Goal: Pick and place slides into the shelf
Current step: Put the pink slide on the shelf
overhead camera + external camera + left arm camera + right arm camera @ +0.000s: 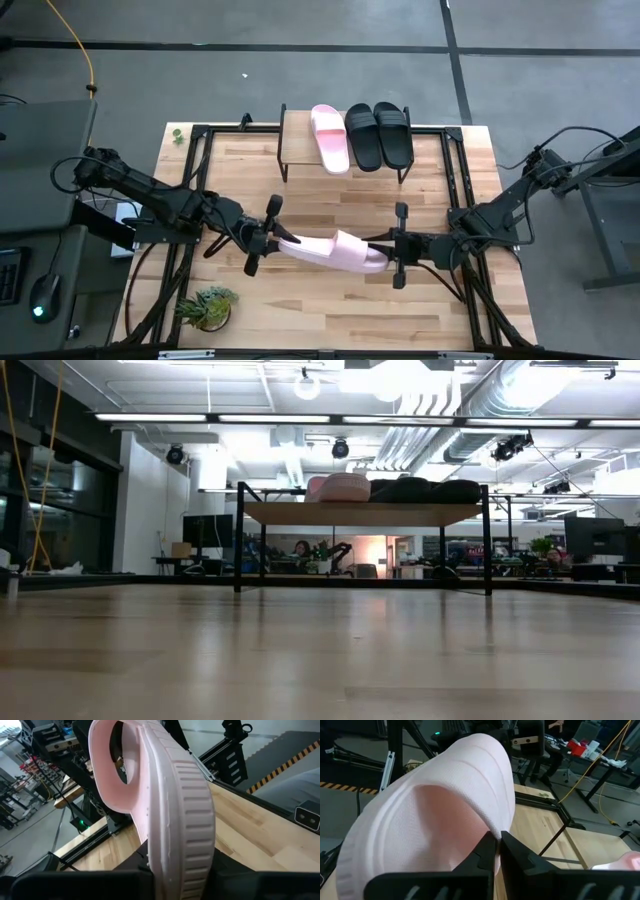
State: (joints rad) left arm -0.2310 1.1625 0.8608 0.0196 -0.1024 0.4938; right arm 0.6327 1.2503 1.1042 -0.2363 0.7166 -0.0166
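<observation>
A light pink slide (335, 250) hangs above the middle of the table between my two grippers. It lies left to right, with its strap (352, 244) toward the right. My left gripper (280, 241) is shut on its left end. My right gripper (392, 250) is shut on its right end. On the shelf (298, 145) at the far middle rest another pink slide (330, 138) and two black slides (363, 136) (394, 134), soles down. The low view shows the shelf (360, 513) with these slides on top, but neither gripper. My left gripper has the slide's heel end (180, 870) between its two fingers, coming nearly level from the table's left, along the slide. The ribbed sole edge (190, 795) faces the camera. The slide is clear of the table. My right gripper pinches the strap's edge (495, 827) at the toe opening between its two fingertips (487, 852). It comes nearly level from the table's right. The strap arches away from the fingers, and the slide is clear of the table.
A small potted plant (205, 306) stands near the table's near left corner. A bit of green (177, 133) lies at the far left corner. Black frame rails (458, 170) run along both sides of the table. Bare wood lies between the held slide and the shelf.
</observation>
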